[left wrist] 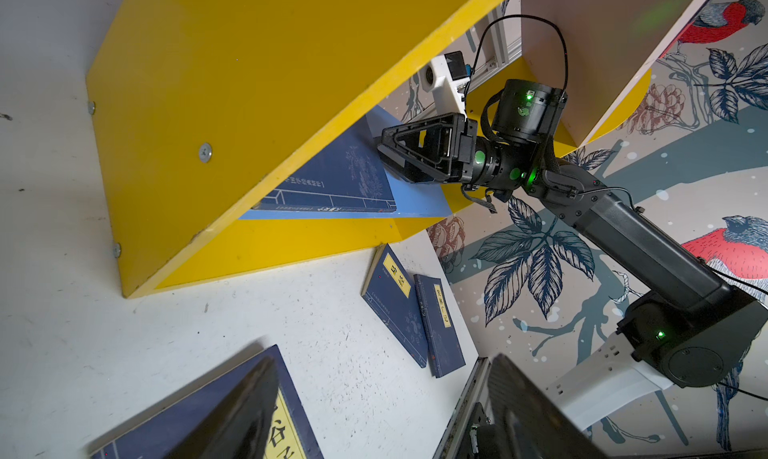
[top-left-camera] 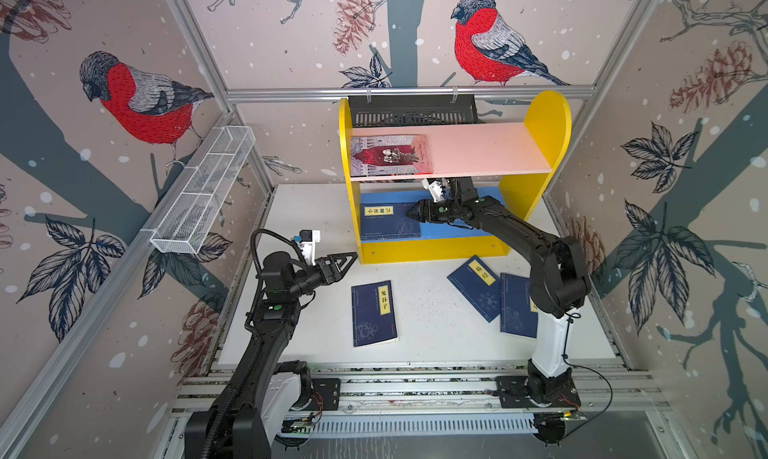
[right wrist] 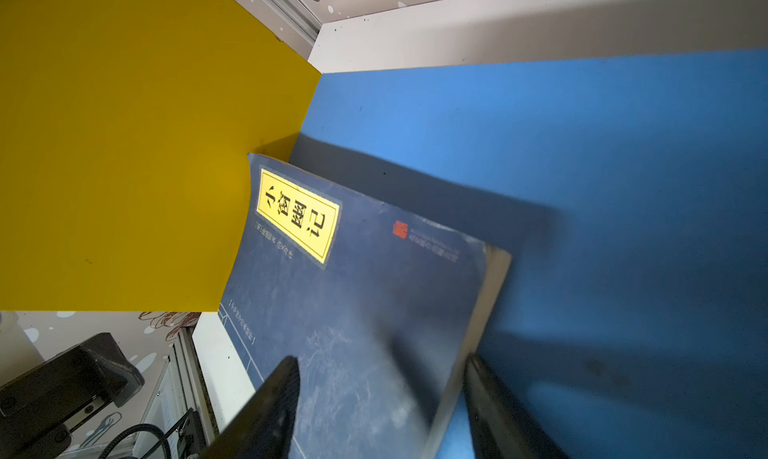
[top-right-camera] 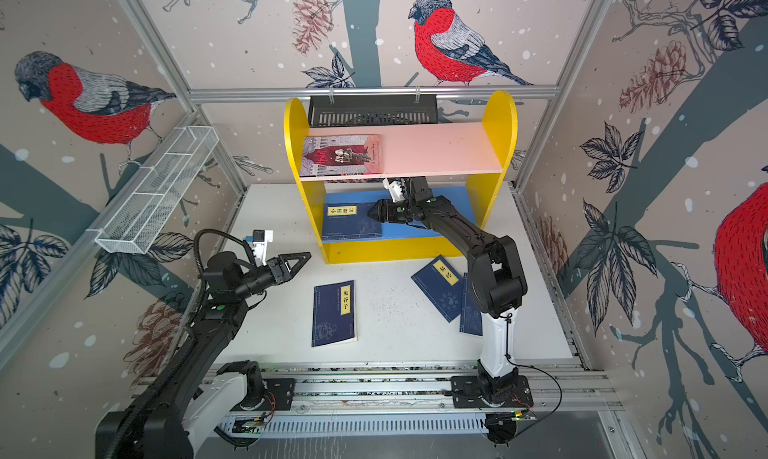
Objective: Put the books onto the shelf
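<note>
The yellow shelf (top-left-camera: 548, 120) stands at the back. A red and grey book (top-left-camera: 388, 155) lies on its pink upper board. A navy book (top-left-camera: 388, 220) (right wrist: 353, 278) lies flat on the blue lower board (right wrist: 582, 145). My right gripper (top-left-camera: 409, 213) (right wrist: 382, 394) reaches into that lower tier, open, its fingers straddling the book's right edge. On the table lie one navy book (top-left-camera: 374, 313) (left wrist: 216, 411) in the middle and two overlapping ones (top-left-camera: 478, 288) (left wrist: 399, 307) at the right. My left gripper (top-left-camera: 351, 258) (left wrist: 374, 415) hovers open, left of the shelf and just behind the middle book.
A white wire mesh basket (top-left-camera: 203, 191) hangs on the left wall. A black slotted tray (top-left-camera: 411, 110) hangs behind the shelf's top. The right arm (top-left-camera: 557, 278) partly covers the rightmost book. The arms' mounting rail (top-left-camera: 415, 386) runs along the table's front edge.
</note>
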Tool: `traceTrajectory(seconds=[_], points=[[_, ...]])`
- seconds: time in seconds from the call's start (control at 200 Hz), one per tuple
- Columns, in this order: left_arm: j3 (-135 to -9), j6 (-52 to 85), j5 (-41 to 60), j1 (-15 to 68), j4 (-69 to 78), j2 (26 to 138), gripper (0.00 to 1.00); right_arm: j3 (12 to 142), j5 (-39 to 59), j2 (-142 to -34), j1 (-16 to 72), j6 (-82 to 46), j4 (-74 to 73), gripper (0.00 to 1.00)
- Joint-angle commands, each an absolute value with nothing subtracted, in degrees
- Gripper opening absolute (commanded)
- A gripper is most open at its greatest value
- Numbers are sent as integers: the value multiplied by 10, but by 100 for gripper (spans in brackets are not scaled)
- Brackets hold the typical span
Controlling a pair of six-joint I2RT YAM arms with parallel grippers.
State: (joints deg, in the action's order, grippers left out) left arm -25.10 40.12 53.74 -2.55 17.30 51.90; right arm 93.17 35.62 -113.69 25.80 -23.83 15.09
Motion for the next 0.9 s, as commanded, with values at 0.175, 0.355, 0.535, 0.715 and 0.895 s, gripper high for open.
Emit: traceTrajectory(seconds=[0.175,0.355,0.535,0.715,0.895], points=[[-250,398,534,-26,180,515,80,929,346,-1131,262,-240,187,65],[-250,399,531,-26,176,513,80,927,327,-1128,259,-237,192,67],[-255,385,503,-26,146,518,81,867,329,-1079,235,-269,128,68],[-258,370,456,-26,106,529,82,802,319,-1016,235,-270,122,69],[-261,347,409,-26,52,550,83,686,299,-905,244,-278,103,69]])
